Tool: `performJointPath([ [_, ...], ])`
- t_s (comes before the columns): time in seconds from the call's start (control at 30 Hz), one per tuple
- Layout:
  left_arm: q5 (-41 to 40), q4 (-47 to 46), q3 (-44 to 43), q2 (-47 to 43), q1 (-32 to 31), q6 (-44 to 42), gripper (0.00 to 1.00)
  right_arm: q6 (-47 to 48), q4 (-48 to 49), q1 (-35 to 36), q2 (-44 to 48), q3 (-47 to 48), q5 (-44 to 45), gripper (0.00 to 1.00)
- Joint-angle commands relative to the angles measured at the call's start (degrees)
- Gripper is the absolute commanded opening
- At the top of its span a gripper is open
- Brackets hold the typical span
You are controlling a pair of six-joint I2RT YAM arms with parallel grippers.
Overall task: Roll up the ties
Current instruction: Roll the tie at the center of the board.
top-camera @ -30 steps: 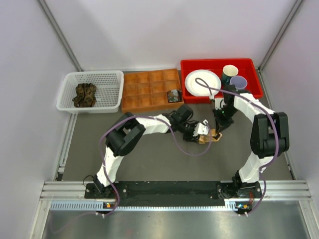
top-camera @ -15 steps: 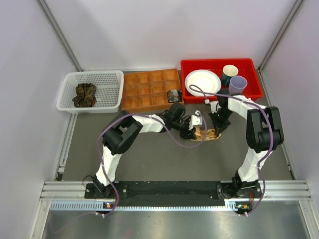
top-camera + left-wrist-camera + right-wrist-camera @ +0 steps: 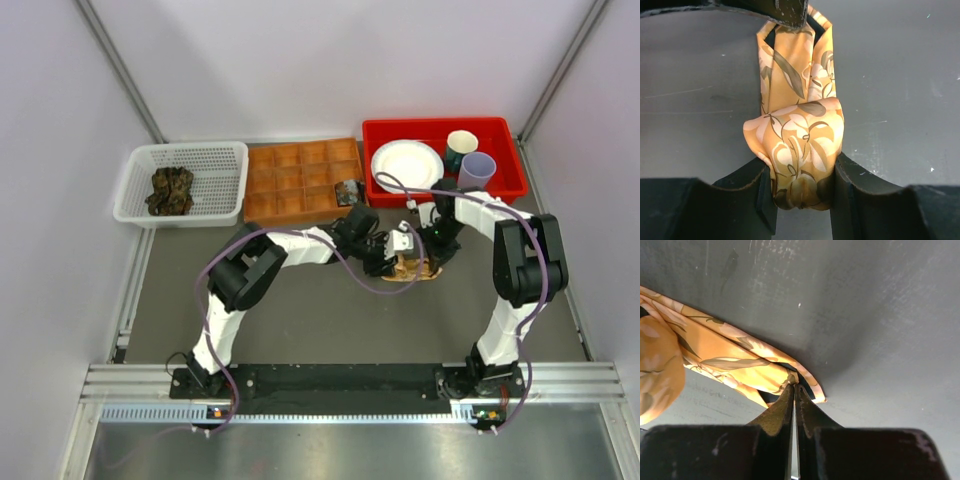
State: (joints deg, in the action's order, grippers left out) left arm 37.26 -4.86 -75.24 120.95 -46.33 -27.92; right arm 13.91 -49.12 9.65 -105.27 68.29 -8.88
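Top external: orange tie [image 3: 412, 268] lies just in front of red bin [image 3: 420, 124]. Left wrist: left gripper [image 3: 800, 192] clamped on the rolled part, prob. so coil can't spring open. Right wrist: right gripper [image 3: 794, 390] pinches tail end, likely keeping strip taut.

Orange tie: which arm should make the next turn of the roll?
Left, likely. The left gripper clamps the rolled bundle of the orange tie; the right gripper only pinches its flat tail end.
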Motion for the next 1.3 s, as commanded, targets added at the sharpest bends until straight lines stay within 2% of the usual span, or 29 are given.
performJointPath([
  [0.0,-9.39,18.39,-4.73,3.77,-0.96,-7.84,0.00,1.47,-0.87,-0.24,-0.02,0.43,0.10,0.00],
  [0.1,-10.53,29.27,-9.91,7.45,-2.10,-12.31,0.00,0.33,-4.73,-1.12,0.24,3.07,-3.76,0.01],
  [0.17,-10.71,35.68,-12.81,8.60,-2.54,-13.29,0.00,-0.37,-7.64,-2.17,0.07,6.04,-8.48,0.12],
  [0.23,-10.71,38.08,-13.87,9.83,-2.72,-14.18,0.00,-0.81,-11.32,-4.36,0.51,7.73,-11.84,0.21],
  [0.27,-10.89,39.13,-14.57,10.27,-2.80,-14.35,0.00,-0.90,-12.48,-5.07,1.03,9.21,-15.16,0.32],
  [0.37,-11.50,41.86,-15.46,11.59,-3.33,-15.32,0.00,-1.25,-15.82,-7.80,2.00,11.07,-21.40,0.45],
  [0.5,-11.42,42.83,-16.07,12.38,-3.68,-15.85,0.00,-3.36,-15.83,-9.39,3.84,10.20,-30.30,0.47],
  [0.67,-10.80,43.45,-16.78,12.91,-3.68,-15.85,0.00,-7.57,-9.68,-8.34,3.33,5.11,-38.65,0.49],
  [1.0,-9.04,43.71,-17.22,13.44,-3.68,-15.94,0.02,-10.30,1.21,-4.82,-0.98,0.44,-37.16,0.49],
  [1.1,-8.78,43.54,-17.39,13.53,-3.68,-15.94,0.03,-11.36,2.54,-3.85,-1.95,0.53,-38.31,0.44],
  [1.13,-8.69,43.54,-17.39,13.53,-3.68,-15.94,0.03,-11.28,2.63,-3.33,-2.13,0.61,-38.23,0.41],
  [1.2,-8.78,43.27,-17.22,13.61,-3.68,-15.93,0.05,-10.49,2.19,-3.15,-2.13,0.62,-37.00,0.26],
  [1.23,-8.60,43.18,-16.96,13.53,-3.60,-15.94,0.06,-10.14,1.93,-3.15,-2.13,0.70,-36.21,0.18],
  [1.27,-8.60,43.10,-16.78,13.44,-3.60,-16.11,0.09,-9.18,1.14,-3.15,-2.13,0.88,-34.29,0.04],
])
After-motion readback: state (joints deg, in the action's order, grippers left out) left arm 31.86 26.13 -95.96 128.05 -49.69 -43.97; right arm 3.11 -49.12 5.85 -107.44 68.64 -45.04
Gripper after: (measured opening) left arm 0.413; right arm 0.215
